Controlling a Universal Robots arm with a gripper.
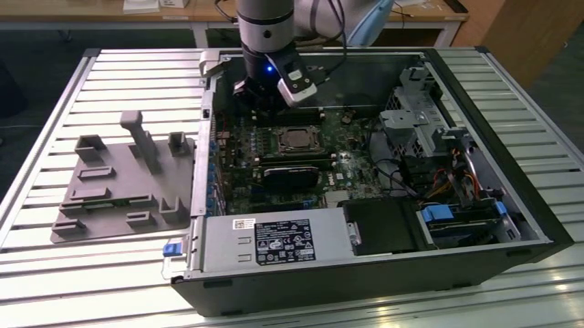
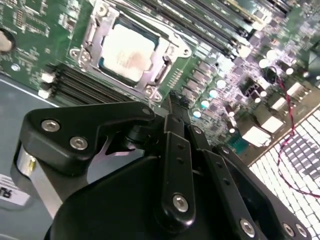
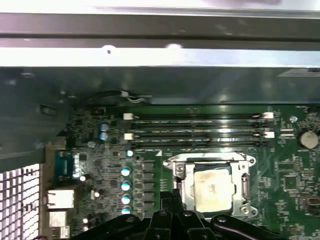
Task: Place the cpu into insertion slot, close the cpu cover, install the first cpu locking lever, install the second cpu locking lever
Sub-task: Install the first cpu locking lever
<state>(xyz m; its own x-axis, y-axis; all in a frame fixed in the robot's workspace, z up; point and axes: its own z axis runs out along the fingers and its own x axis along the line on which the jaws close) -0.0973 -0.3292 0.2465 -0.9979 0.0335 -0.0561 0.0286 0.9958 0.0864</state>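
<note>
On a slatted metal table lies an open computer case, with a grey moulded tray beside it on the exterior view's left. The robot arm reaches down into the far part of the case, over the green circuit board. The gripper hangs just above the board near the chip, not touching it; its black fingers look pressed together with nothing between them. Long black memory slots run beside the socket area. The silver cover lies flat around the cpu, which sits in the insertion slot with its dull metal top showing through the cover's window.
</note>
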